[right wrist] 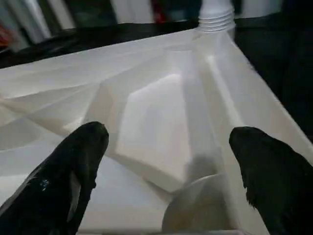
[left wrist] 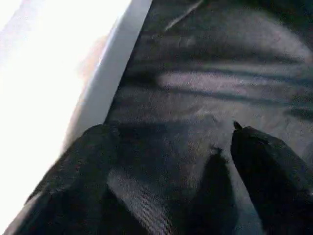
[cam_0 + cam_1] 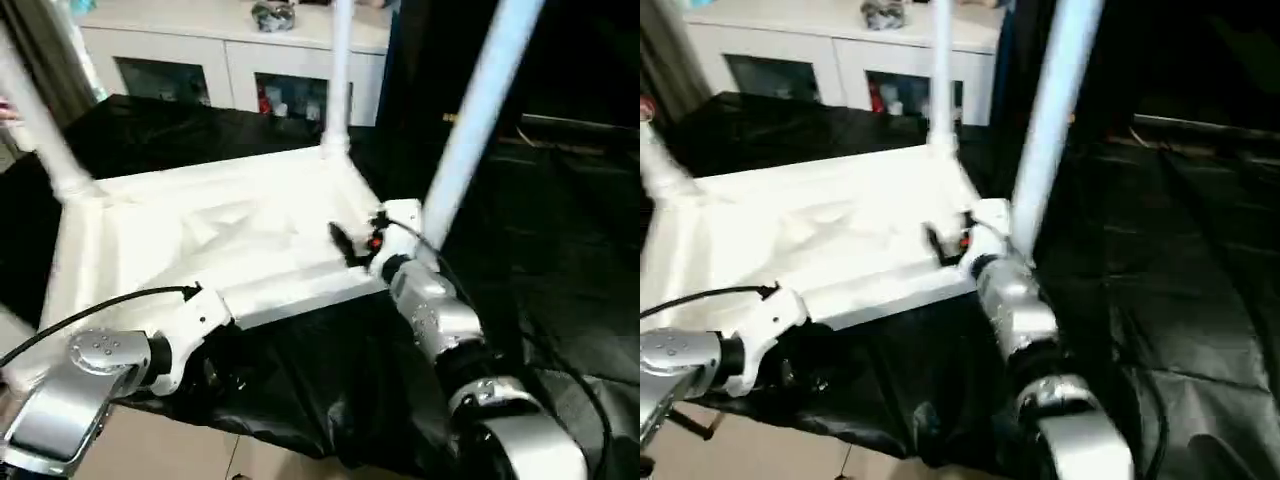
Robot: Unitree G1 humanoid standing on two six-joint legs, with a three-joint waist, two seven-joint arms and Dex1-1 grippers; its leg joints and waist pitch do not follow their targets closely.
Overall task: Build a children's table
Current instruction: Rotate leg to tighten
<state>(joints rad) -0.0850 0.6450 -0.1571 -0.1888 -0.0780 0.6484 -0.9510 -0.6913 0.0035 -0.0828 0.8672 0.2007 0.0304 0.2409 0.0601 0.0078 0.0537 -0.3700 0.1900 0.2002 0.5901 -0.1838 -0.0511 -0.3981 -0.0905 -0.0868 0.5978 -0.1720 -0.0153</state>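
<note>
- Head views: tabletop [image 3: 200,240], white plastic, lies underside-up on a black cloth [image 3: 560,250] that covers the work surface. Four tube legs stand in corner sockets: far-left leg [image 3: 45,130], far-middle leg [image 3: 340,80], near-right leg [image 3: 475,120], near-left leg. The near-left corner, by the left forearm, carries a leg that runs off the left edge of the view. A white cabinet [image 3: 230,50] with glass doors stands behind.
- Head views, right arm: right gripper [image 3: 362,238] hangs over the near-right corner, just beside the base of the near-right leg, with nothing between its fingers.
- Head views, left arm: the forearm reaches in at the near-left edge of the tabletop; its gripper end is low against the cloth.
- Left wrist view: left gripper [image 2: 171,161], fingers spread and empty, over the black cloth; the tabletop's pale rim [image 2: 112,83] runs alongside.
- Right wrist view: right gripper's fingers [image 1: 78,161] stand wide apart over the ribbed underside, a round socket [image 1: 200,205] between them, holding nothing.
- Handling, judged: light, stiff, smooth moulded plastic, likely slippery; legs long and apt to lever. Grip a leg low near its socket, or the tabletop by its rim.
</note>
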